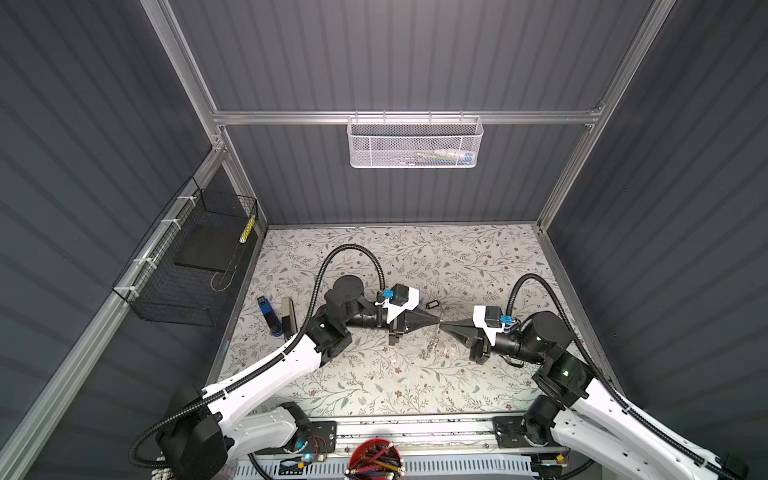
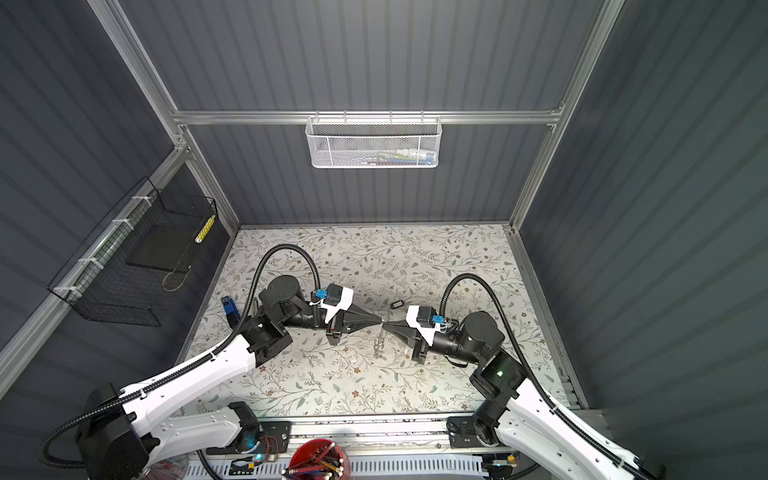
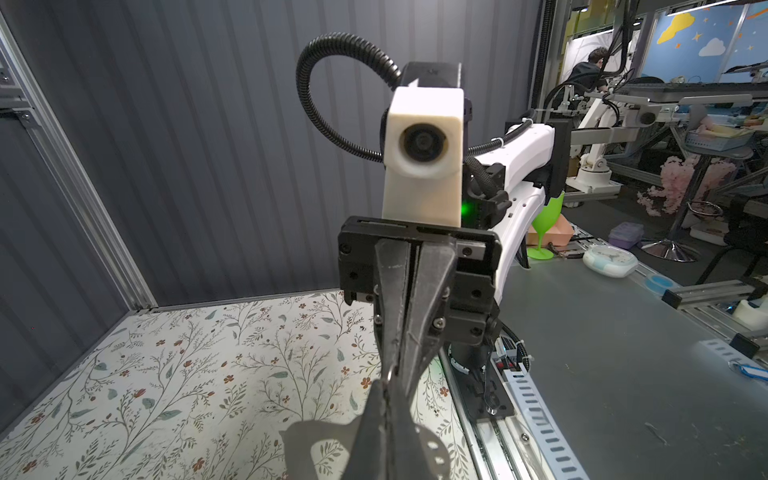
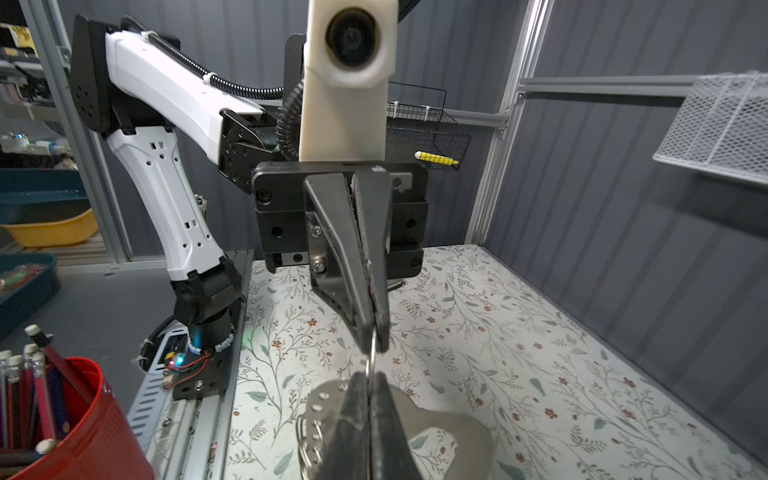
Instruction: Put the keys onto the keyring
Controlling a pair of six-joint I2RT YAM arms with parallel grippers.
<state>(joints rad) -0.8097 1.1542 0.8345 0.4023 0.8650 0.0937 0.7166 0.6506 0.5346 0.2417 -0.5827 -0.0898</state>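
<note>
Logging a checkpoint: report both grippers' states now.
Left gripper: shut on the wire ring.
Right gripper: shut on the same wire ring; the keyring hangs below.

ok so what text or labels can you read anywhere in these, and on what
No text reads clearly in any view.
black key tag: white insert, too small to read.
yellow marker in the black wire basket: dark marks, blurred.
items in the white mesh basket: print blurred.
yellow sign outside the cell: dark lettering, blurred.
</note>
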